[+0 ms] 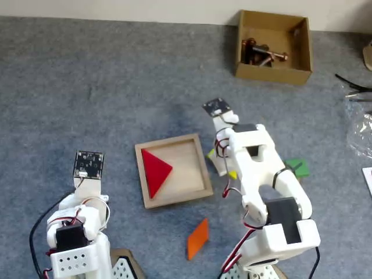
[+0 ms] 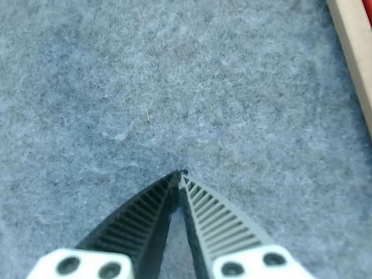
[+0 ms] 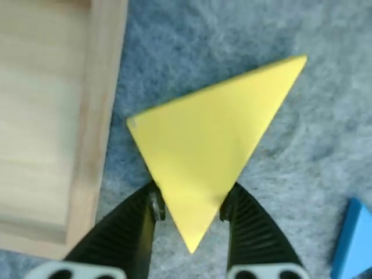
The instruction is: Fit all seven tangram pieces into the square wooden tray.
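Right gripper [image 3: 192,199]: the jaws pinch the yellow triangular tangram piece [image 3: 212,136] near one corner, with one finger against each edge. This piece sits just beside the right rim of the square wooden tray [image 1: 204,167], over the grey carpeted table [image 1: 87,87].

Left gripper [image 2: 180,173]: the jaws are pressed together and hold nothing. They point at carpet left of the tray.

Tray contents: one red triangular piece [image 1: 154,170], flat in the left half.

Orange parallelogram piece [image 1: 197,238]: on the carpet, near side of the tray.

Green piece [image 1: 297,167]: right of the right arm.

Blue piece [image 3: 351,238]: near the yellow piece.

Brown cardboard box [image 1: 270,74]: far right.
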Tool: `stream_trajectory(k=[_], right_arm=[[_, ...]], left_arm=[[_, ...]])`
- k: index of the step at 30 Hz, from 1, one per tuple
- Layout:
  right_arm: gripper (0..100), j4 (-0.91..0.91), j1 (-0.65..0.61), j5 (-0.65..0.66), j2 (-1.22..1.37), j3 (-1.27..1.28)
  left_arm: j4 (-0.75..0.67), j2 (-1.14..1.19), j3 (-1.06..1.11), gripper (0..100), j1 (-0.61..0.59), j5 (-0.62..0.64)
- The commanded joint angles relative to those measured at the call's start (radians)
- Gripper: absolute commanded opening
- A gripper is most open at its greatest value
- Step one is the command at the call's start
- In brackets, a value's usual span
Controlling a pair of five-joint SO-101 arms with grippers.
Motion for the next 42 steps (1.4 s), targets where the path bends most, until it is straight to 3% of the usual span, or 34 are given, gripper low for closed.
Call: stream_trajectory(k=[1,11,17,21,32,38,42], right_arm=[[7.0,-0.010,-0.007,-0.002,-0.022,0.007],[7.5,0.036,0.068,-0.037,-0.031,-0.013],[16.9,0.039,0.160,-0.041,-0.024,-0.107],[18.0,0.058,0.200,-0.038,-0.030,-0.117],[18.7,0.268,0.038,-0.035,-0.031,-0.320],[33.8,0.265,-0.030,-0.037,-0.022,-0.371],[35.8,0.170,-0.041,-0.041,-0.021,-0.371]], left_arm=[[0.005,-0.005,0.019,1,-0.016,0.005],[0.005,-0.005,0.019,1,-0.016,0.005],[0.005,-0.005,0.019,1,-0.016,0.005],[0.005,-0.005,0.019,1,-0.016,0.005],[0.005,-0.005,0.019,1,-0.016,0.005],[0.005,-0.005,0.019,1,-0.016,0.005],[0.005,-0.005,0.019,1,-0.016,0.005]])
